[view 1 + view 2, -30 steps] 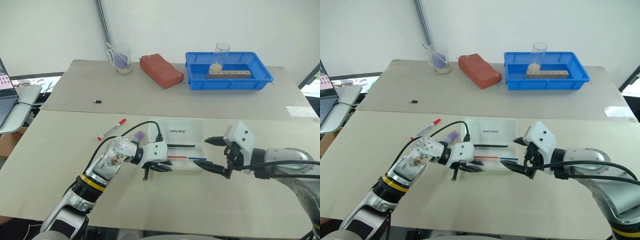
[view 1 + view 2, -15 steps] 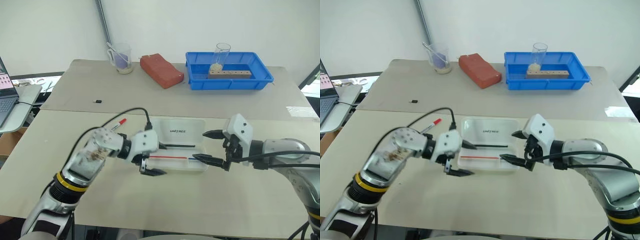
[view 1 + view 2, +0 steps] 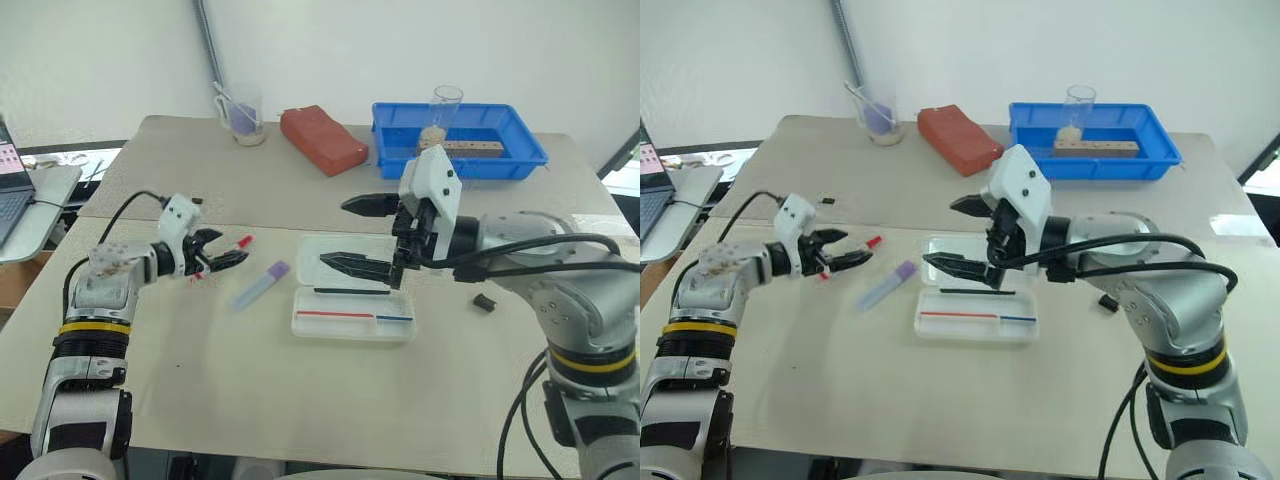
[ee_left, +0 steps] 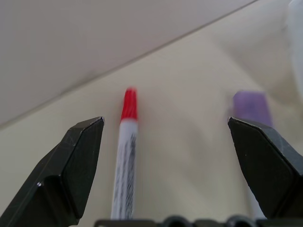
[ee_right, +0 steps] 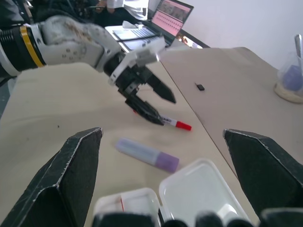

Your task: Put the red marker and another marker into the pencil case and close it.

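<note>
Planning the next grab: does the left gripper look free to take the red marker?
Probably yes. The left gripper is open right over the red marker, which lies between its fingers on the bare table, apart from the purple highlighter.

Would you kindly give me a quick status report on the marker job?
Both end effectors open, empty. Left end effector straddling red marker on table. Purple highlighter beside pencil case, lid open. Right end effector above case.
</note>
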